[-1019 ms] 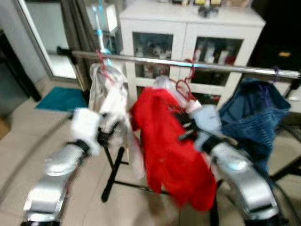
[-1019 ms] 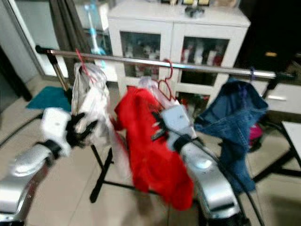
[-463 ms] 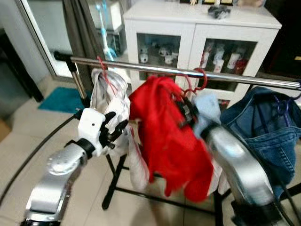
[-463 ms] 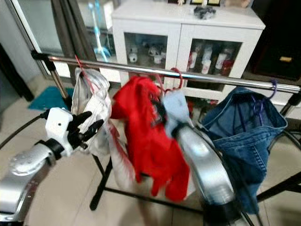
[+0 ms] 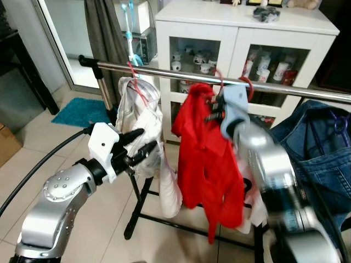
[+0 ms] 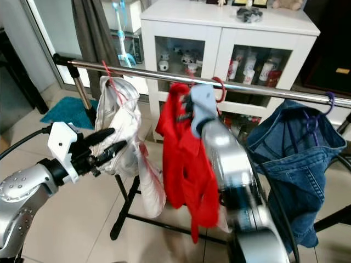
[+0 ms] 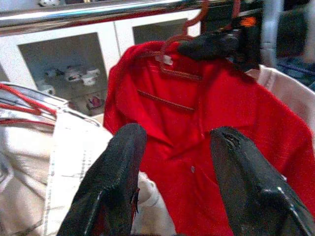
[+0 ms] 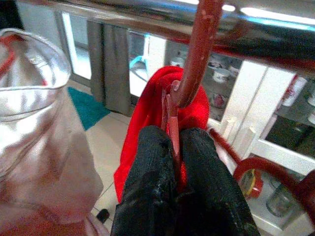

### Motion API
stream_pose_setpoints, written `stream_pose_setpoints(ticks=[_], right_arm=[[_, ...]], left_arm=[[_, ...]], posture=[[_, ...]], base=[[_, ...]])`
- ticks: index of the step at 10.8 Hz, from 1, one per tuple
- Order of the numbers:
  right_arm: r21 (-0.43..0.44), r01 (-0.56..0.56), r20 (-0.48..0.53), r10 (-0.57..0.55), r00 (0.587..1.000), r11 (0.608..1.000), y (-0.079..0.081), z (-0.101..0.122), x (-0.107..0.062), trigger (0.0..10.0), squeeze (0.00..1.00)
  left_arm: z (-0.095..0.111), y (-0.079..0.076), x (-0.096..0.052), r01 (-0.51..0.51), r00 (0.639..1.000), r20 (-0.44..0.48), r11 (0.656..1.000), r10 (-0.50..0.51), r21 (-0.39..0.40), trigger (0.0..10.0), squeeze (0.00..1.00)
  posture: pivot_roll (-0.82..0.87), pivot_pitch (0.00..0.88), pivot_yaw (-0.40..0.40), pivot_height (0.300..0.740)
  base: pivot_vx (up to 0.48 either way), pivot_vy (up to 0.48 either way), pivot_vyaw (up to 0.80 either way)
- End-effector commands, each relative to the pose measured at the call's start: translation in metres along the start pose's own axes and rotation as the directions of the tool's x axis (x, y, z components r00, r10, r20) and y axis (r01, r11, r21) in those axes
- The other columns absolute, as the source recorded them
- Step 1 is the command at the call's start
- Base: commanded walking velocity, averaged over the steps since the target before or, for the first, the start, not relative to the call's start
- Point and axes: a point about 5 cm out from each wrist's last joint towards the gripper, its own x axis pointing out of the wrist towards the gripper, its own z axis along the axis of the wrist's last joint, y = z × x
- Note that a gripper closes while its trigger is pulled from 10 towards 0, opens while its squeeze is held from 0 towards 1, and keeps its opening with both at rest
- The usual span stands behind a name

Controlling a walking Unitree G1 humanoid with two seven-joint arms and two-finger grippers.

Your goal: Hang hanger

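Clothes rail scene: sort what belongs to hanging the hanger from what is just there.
Job: right gripper shut on red hanger; red shirt; rail.
Just there: left gripper open; white garment; denim jacket; white cabinet; teal mat.

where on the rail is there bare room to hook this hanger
Bare rail between the white garment and the red shirt, and between the shirt and the jeans. Crowded where the right gripper pinches the hanger beside another red hook.

No legible text, label, brand, number or sign noted on any surface, small tag at the collar of the red shirt [image 7: 166, 60] too blurred to read
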Motion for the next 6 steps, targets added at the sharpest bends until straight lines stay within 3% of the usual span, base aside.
stream_pose_setpoints(ticks=[1,4,6], right_arm=[[0.014,0.020,0.033,-0.021,0.999,1.000,-0.003,0.012,0.006,10.0,0.00],[0.031,-0.006,-0.025,0.007,1.000,1.000,0.002,0.011,0.023,10.0,0.00],[0.046,-0.001,-0.118,0.006,0.993,0.999,0.003,0.000,0.031,10.0,0.00]], left_arm=[[0.006,-0.001,-0.002,0.028,0.999,0.020,1.000,-0.028,0.003,10.0,0.00],[0.013,-0.007,-0.003,0.091,0.994,0.060,0.995,-0.089,-0.028,10.0,0.00],[0.012,-0.008,-0.004,0.099,0.994,0.056,0.995,-0.097,-0.031,10.0,0.00]], posture=[[0.03,0.000,0.046,0.740],[0.03,0.000,0.046,0.740],[0.04,0.000,0.040,0.740]], base=[[0.000,0.000,0.00],[0.000,0.000,0.00],[0.000,0.000,0.00]])
